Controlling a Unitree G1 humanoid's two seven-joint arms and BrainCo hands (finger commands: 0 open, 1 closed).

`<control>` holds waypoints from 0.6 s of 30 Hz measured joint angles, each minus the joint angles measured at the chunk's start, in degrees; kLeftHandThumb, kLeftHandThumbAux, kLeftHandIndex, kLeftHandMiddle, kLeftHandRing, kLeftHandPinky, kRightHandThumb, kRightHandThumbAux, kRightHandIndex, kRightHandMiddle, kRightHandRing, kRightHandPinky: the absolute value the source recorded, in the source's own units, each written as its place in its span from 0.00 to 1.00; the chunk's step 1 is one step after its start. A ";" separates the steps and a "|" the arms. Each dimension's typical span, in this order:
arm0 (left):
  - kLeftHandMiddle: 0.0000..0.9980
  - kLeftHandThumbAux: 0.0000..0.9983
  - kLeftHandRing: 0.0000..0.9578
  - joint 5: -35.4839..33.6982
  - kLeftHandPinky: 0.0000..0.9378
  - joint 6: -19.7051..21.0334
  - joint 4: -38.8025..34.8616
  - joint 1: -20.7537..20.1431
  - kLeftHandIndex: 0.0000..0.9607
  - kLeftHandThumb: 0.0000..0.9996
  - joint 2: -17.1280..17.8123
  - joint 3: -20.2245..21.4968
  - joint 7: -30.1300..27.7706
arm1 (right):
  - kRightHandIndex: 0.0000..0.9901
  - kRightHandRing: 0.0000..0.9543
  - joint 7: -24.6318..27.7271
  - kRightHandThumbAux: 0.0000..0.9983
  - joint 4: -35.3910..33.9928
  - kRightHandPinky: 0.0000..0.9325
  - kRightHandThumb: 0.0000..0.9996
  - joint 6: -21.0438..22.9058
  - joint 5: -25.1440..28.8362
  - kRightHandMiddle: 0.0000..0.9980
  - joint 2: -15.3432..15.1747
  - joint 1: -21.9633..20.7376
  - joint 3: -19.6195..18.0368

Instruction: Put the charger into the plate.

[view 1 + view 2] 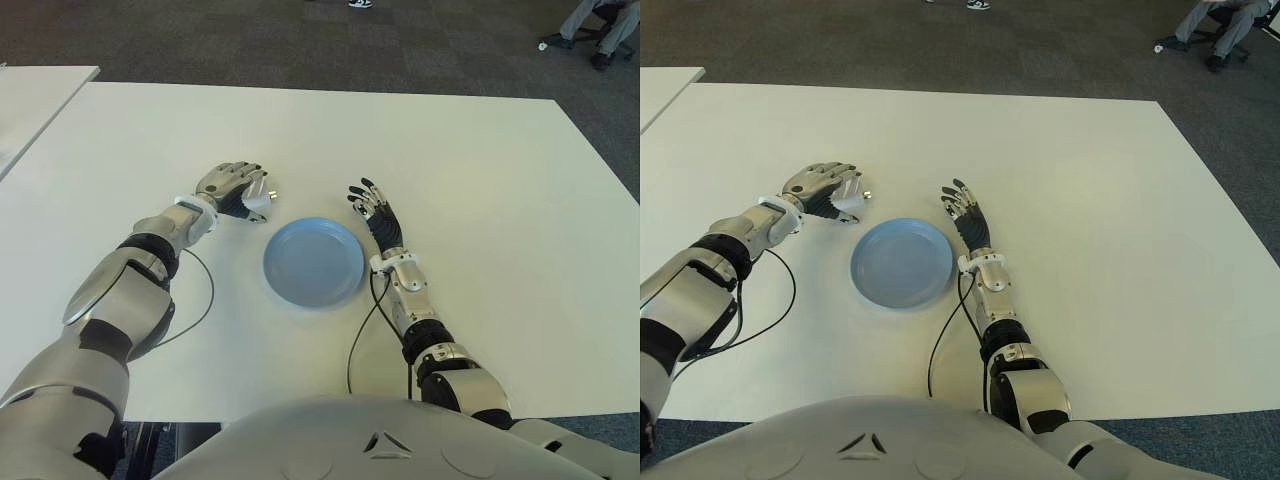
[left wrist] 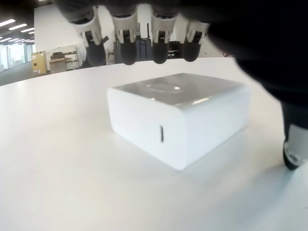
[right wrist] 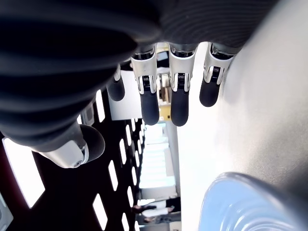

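Left hand (image 1: 232, 188): positioned over the white table (image 1: 480, 180), to the left of the plate. Its fingers (image 2: 126, 45) arch above the charger (image 2: 179, 118) with a clear gap in the left wrist view; the fingertips hang beyond the far edge of the block and nothing is gripped. Whether the thumb touches the charger's side cannot be settled from these views.

Charger: a white rectangular block with rounded corners and a glossy top face, lying flat on the table. One end face carries a small dark slot. In the eye views metal prongs appear to project from the end nearest the plate, though the detail is small. It sits under the left hand, near the plate's upper-left rim but apart from it, and outside the plate.

Plate (image 1: 313, 262): light blue, round, shallow, resting on the table between the two hands.

Right hand (image 1: 374, 207): just beside the plate's right rim, fingers extended and slightly spread, holding nothing. The right wrist view confirms straight fingers with the plate's blue rim close by.
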 measured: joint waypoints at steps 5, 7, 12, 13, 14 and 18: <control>0.01 0.46 0.00 -1.07 0.00 1.68 0.66 0.14 0.00 0.05 -0.15 0.37 -0.66 | 0.08 0.21 0.03 0.52 -0.20 0.17 0.00 0.00 0.01 0.23 -0.09 0.17 0.00; 0.01 0.46 0.00 -1.56 0.00 2.28 0.84 0.30 0.00 0.05 -0.24 0.53 -0.95 | 0.08 0.21 0.08 0.53 -0.27 0.17 0.00 0.00 0.06 0.23 -0.11 0.20 0.00; 0.01 0.45 0.00 -2.96 0.00 3.33 1.07 0.78 0.00 0.05 -0.59 1.06 -1.49 | 0.08 0.21 0.42 0.53 -0.82 0.16 0.00 0.00 0.18 0.22 -0.15 0.65 0.03; 0.01 0.45 0.00 -3.29 0.00 3.52 1.17 0.85 0.00 0.05 -0.68 1.26 -1.77 | 0.08 0.21 0.43 0.53 -0.97 0.16 0.00 0.01 0.19 0.22 -0.14 0.76 0.05; 0.01 0.44 0.00 -3.70 0.00 3.81 1.33 0.94 0.00 0.05 -0.82 1.57 -2.14 | 0.08 0.21 0.44 0.53 -1.14 0.16 0.00 0.00 0.19 0.22 -0.14 0.90 0.06; 0.00 0.42 0.00 -4.90 0.00 5.07 1.81 1.30 0.00 0.05 -1.38 2.45 -3.45 | 0.08 0.21 0.41 0.52 -1.83 0.16 0.00 0.01 0.13 0.22 -0.13 1.43 0.15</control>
